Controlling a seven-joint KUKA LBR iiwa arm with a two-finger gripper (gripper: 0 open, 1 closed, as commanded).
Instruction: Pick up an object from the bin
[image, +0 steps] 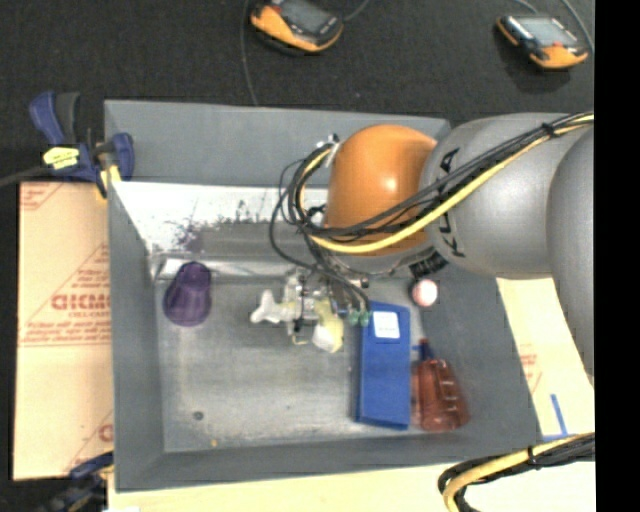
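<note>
Claw: the claw (308, 312) hangs low in the middle of the bin (250, 400), over a small white toy-like thing (268, 310); whether it is apart or together I cannot tell
Thing's place: mid-bin, near the blue box (383, 370) on its left, with a pale yellow lump (328, 335) close against it
Handling, as I judge: light, stiff, knobbly, apt to slip; best taken across its narrow middle
Neighbours: purple cup (187, 293) well apart at left; pink ball (425, 292) and reddish clear pack (437, 395) to the right
</note>
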